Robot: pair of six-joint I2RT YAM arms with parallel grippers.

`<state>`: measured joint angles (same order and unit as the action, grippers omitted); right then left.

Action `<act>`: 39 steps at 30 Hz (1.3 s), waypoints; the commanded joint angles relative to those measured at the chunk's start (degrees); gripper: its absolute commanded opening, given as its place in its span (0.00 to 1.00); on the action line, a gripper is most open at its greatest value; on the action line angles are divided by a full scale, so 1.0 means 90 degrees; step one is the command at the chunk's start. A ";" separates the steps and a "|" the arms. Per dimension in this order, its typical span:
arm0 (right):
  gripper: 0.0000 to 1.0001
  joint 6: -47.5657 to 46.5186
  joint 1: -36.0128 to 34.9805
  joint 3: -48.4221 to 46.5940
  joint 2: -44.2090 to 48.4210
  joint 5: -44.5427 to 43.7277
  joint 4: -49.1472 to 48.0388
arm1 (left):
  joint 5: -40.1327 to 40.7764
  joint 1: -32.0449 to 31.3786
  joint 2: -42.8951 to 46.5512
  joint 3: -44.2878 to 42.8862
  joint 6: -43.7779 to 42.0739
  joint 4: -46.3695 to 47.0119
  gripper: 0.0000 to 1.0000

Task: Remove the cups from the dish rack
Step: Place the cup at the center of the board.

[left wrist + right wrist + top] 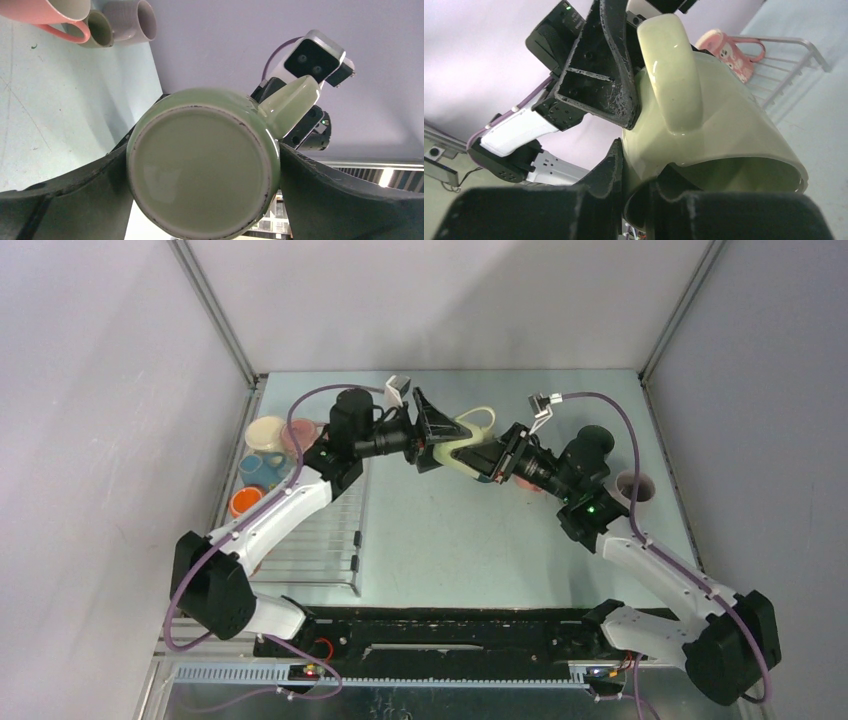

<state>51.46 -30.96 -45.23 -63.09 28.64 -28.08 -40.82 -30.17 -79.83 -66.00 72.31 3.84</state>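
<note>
To the left of the left hand (438, 437), the flat silvery wire dish rack (322, 540) lies on the pale blue-green worktop (450, 540). A cream cup (265, 430), a pink cup (300, 435), a light blue cup (255, 470) and an orange cup (245, 502) are crowded at its far left end. The left arm reaches from its base across the rack toward the middle of the worktop, forearm level and hand pointing right. Its fingers (75, 200) are spread wide and lie against opposite sides of the pale green glazed mug (452, 456), which is raised off the worktop between the two hands. The right arm reaches in from the right with its hand (478, 455) pointing left to meet the other. Its jaws are narrow, pinching the mug's wall at the rim with one finger outside and one inside the mouth. Just to the right of that arm, a greyish mug (635, 485) stands on the worktop. Only the left wrist view shows the mug's flat unglazed base facing the camera, with its loop handle up and to the right. Beyond it are a pink mug (50, 12), an olive mug (97, 27) and a grey mug (132, 20) grouped on the worktop. Only the right wrist view shows the pinch on the rim, and a pink patterned cup (729, 52) in the rack beyond.
</note>
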 commanded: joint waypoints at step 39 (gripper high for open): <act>0.00 -0.2155 -0.0125 -0.1627 0.0126 -0.3533 0.7177 | 0.1147 0.0174 0.1270 0.0011 -0.3175 -0.2360 1.00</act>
<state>37.56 -31.97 -55.55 -57.43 3.53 28.36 -36.80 -28.84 -71.22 -60.64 54.65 -5.50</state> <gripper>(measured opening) 0.205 0.996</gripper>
